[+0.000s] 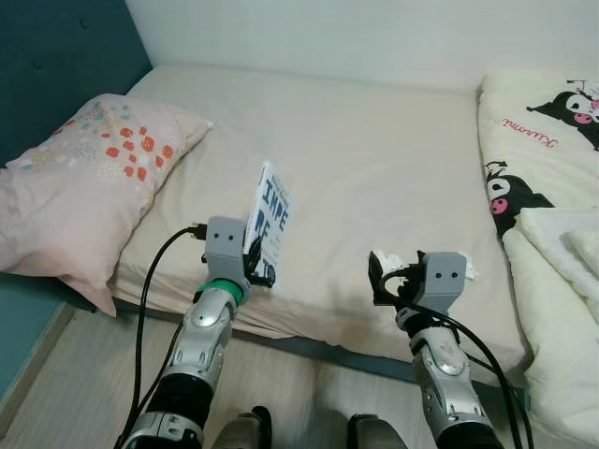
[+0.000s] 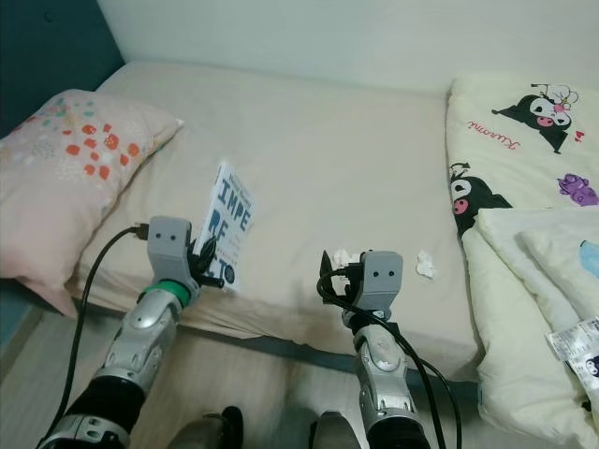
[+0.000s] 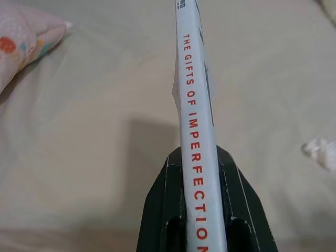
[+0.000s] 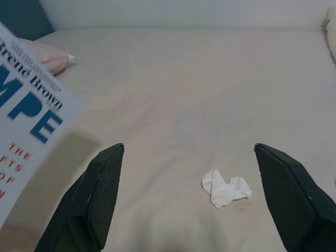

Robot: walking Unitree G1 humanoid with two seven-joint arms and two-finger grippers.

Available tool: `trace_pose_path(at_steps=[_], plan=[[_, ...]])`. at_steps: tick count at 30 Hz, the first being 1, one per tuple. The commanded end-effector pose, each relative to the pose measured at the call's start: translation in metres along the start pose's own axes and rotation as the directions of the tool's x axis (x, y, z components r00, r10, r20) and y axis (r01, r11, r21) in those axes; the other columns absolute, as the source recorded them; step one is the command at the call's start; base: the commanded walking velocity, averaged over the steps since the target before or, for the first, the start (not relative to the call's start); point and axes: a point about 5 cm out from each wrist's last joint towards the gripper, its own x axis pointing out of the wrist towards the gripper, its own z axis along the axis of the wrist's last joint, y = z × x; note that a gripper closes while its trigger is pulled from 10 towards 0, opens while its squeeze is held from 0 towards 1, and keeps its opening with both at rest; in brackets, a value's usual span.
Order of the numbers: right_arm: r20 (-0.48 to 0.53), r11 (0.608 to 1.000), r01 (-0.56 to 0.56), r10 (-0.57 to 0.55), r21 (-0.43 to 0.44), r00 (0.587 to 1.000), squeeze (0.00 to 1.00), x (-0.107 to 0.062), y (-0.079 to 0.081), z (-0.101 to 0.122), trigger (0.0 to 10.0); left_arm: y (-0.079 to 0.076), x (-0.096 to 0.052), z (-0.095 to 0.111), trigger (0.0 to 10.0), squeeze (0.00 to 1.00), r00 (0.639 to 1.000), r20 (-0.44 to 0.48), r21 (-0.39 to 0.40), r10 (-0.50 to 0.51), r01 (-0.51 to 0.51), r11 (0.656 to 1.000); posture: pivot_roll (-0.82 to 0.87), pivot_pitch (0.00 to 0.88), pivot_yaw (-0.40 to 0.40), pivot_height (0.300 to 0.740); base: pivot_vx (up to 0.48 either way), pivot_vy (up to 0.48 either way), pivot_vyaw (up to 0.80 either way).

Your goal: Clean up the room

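The left pincer (image 1: 255, 265) is clamped on a book (image 1: 271, 217), its fingers (image 3: 157, 210) squeezing the covers with the spine facing the wrist; the book stands upright on its edge above the near side of the bed (image 1: 374, 159), its long axis running away from the pincer toward the wall. The right pincer (image 4: 189, 199) is spread wide and carries nothing. Just ahead of it, between its fingers as the wrist camera looks, a crumpled tissue (image 4: 226, 190) lies on the sheet, so the right arm is plainly the nearer one for that scrap. A second tissue (image 2: 426, 265) lies just to the right pincer's right. Farther left of the left pincer sits a pillow (image 1: 84, 178); far right, a blanket (image 1: 552, 187). No bin or other container can be seen.
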Motion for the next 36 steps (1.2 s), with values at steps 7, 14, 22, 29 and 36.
trace_pose_path(at_steps=[7,14,22,29,36], plan=[[-0.027,1.0,0.002,-0.002,-0.019,1.0,0.0,-0.004,-0.003,-0.004,10.0,0.011,-0.006,-0.008,10.0,0.0,0.997,-0.014,-0.091,0.078,-0.079,0.993,-0.05,0.1,0.103,0.74,0.0,0.0,0.0],[-0.052,0.997,-0.056,0.054,-0.047,0.997,0.0,0.001,-0.003,-0.006,10.0,0.023,-0.008,-0.01,10.0,0.0,0.981,-0.022,-0.19,0.195,-0.195,0.962,-0.02,0.082,0.035,0.74,0.0,0.0,0.0],[-0.041,0.997,-0.044,0.042,-0.061,0.998,0.0,0.005,-0.008,-0.002,10.0,0.021,-0.009,-0.011,10.0,0.0,0.982,-0.001,-0.158,0.189,-0.187,0.97,-0.04,0.071,0.023,0.74,0.0,0.0,0.0],[-0.043,0.997,-0.054,0.052,-0.052,0.998,0.0,0.003,-0.006,-0.004,10.0,0.018,-0.008,-0.008,10.0,0.0,0.979,0.012,-0.16,0.204,-0.2,0.967,-0.03,0.067,0.017,0.74,0.0,0.0,0.0],[-0.031,0.997,-0.057,0.055,-0.045,0.998,0.0,0.005,0.001,-0.003,10.0,0.022,-0.008,-0.01,10.0,0.0,0.98,0.001,-0.152,0.201,-0.199,0.968,-0.04,0.063,0.044,0.74,0.0,0.0,0.0]])
